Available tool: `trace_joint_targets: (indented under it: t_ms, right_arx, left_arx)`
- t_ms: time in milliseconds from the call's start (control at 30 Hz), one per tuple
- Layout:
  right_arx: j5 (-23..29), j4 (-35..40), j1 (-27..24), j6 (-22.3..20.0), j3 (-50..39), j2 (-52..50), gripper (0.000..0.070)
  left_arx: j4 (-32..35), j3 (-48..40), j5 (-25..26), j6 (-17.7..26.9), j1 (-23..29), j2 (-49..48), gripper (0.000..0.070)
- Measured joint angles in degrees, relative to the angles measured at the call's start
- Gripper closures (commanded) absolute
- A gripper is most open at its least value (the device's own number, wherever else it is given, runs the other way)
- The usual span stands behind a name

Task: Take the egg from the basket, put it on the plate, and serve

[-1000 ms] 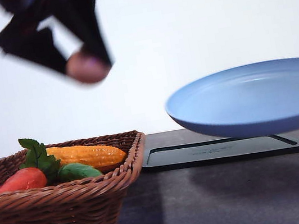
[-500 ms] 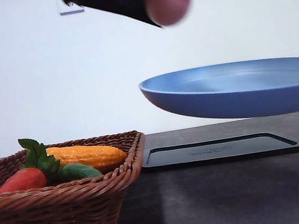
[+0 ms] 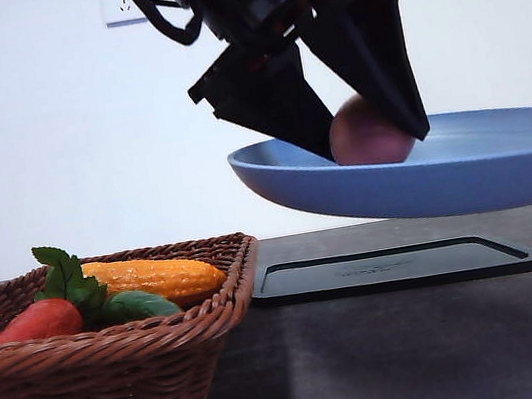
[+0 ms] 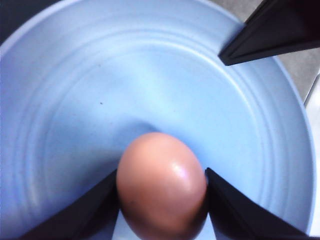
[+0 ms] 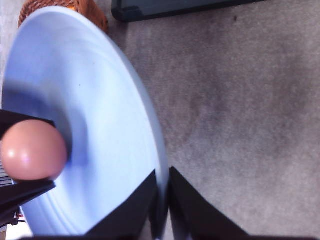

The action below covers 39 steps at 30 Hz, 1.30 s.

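Observation:
The pinkish-brown egg (image 3: 369,133) is pinched between the black fingers of my left gripper (image 3: 370,138), which is shut on it. It sits low inside the light-blue plate (image 3: 465,178), its underside hidden behind the rim. The left wrist view shows the egg (image 4: 161,182) over the plate's (image 4: 75,90) middle, in the left gripper (image 4: 161,202). My right gripper (image 5: 162,175) is shut on the plate's (image 5: 105,115) rim and holds it in the air above the table; the egg (image 5: 32,150) lies across the plate from it. The wicker basket (image 3: 123,384) stands at the front left.
A red carrot-like vegetable (image 3: 40,319), a yellow corn cob (image 3: 152,276) and a green vegetable (image 3: 139,305) lie in the basket. A flat black tray (image 3: 393,268) rests on the grey table under the raised plate. Bare tabletop (image 5: 240,125) lies beside the plate.
My left gripper has carried the egg rightwards from above the basket and then down into the plate. The plate has shifted a little to the left.

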Motion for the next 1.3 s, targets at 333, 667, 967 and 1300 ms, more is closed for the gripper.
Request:
trace_joint_targets:
  t_ms: [333,667,967,1300]
  right_arx:
    - [0.00,-0.08,0.00,0.00,0.00,0.00,0.0700]
    - [0.06,-1.22,0.00,-0.02,0.00,0.00,0.0700]
    - [0.07,-1.34,0.00,0.00,0.00,0.00,0.0700]
    - [0.07,-0.64,-0.06,-0.05,0.09,6.32,0.0700]
  left_arx:
    - [0.18,0.00,0.00,0.37,-0.04,-0.02,0.0386]
    - [0.21,0.00,0.00,0.60,-0.08,-0.02,0.0289]
    - [-0.15,0.07,0.00,-0.65,0.06,-0.13,0.0285]
    - [-5.28,1.24,-3.52,-1.34,4.14,-14.06,0.0291]
